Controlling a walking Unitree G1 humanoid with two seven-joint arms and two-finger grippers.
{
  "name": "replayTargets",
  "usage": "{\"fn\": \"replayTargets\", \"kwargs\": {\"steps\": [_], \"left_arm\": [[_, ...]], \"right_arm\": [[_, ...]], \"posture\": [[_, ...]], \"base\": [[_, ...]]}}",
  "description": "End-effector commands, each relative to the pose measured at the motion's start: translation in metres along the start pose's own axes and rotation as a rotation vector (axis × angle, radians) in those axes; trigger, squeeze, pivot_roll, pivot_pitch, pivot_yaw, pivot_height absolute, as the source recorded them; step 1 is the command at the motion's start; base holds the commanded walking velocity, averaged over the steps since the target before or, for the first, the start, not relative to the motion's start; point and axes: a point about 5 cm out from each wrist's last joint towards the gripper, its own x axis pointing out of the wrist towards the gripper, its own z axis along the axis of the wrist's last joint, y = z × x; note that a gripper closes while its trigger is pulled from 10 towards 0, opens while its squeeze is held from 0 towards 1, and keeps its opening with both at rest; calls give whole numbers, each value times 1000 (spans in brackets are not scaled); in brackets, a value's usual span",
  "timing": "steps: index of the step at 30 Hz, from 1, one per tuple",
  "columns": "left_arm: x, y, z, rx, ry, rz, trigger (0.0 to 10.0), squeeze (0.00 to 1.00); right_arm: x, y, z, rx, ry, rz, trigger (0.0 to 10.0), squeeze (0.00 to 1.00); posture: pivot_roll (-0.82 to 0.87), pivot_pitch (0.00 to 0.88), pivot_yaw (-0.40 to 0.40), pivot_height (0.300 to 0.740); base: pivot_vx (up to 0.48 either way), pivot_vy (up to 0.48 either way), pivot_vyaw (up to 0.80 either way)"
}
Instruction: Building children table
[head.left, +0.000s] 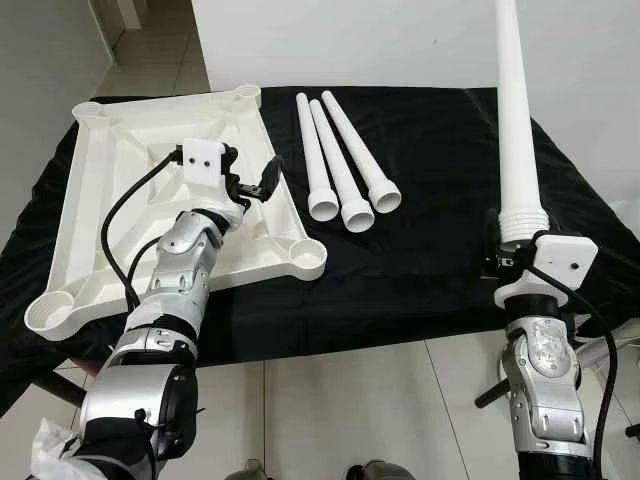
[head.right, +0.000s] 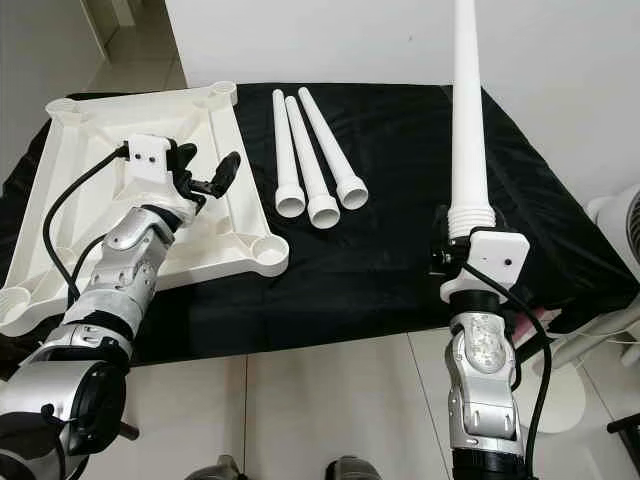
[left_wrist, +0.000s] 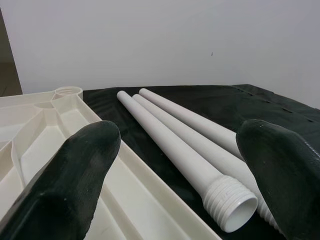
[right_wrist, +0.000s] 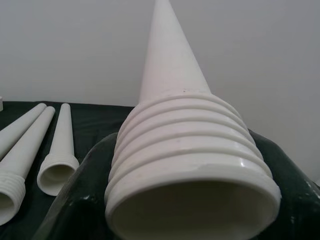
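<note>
While right claw (head.left: 505, 262) grips tapered, threaded leg (head.left: 515, 120)

Home room: tiled floor (head.left: 330, 400), white wall (head.left: 400, 40)

Head cam's two eyes sit high, looking forward and down at the counter (head.left: 440, 150) from the near edge, taking in both arms, the floor and the wall behind. They share almost everything, just shifted sideways a bit. Left wrist cam is low, right behind its gripper (left_wrist: 185, 165), skimming along the three loose legs (left_wrist: 175, 145) toward the wall. Right wrist cam stares up the held leg (right_wrist: 175, 125) at super close range, loose legs at its 9 o'clock.
</note>
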Motion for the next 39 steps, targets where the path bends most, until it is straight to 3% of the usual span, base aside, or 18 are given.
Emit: {"fn": "replayTargets", "kwargs": {"steps": [1, 16, 32, 39], "left_arm": [[-2, 0, -4, -7, 6, 7, 10000, 0], [-3, 1, -4, -8, 1, 15, 10000, 0], [-6, 2, -5, -14, 0, 18, 10000, 0], [-3, 3, -2, -2, 17, -32, 10000, 0]], "right_arm": [[3, -2, 6, 4, -37, 2, 10000, 0], [2, -2, 5, 3, -34, 9, 10000, 0], [1, -1, 4, 4, -32, 18, 10000, 0], [0, -1, 4, 7, -31, 15, 10000, 0]], "posture": [[-38, 0, 19, 740], [-36, 0, 15, 740], [-39, 0, 20, 740], [-37, 0, 23, 740]], "base": [[240, 0, 0], [280, 0, 0], [0, 0, 0], [0, 0, 0]]}}
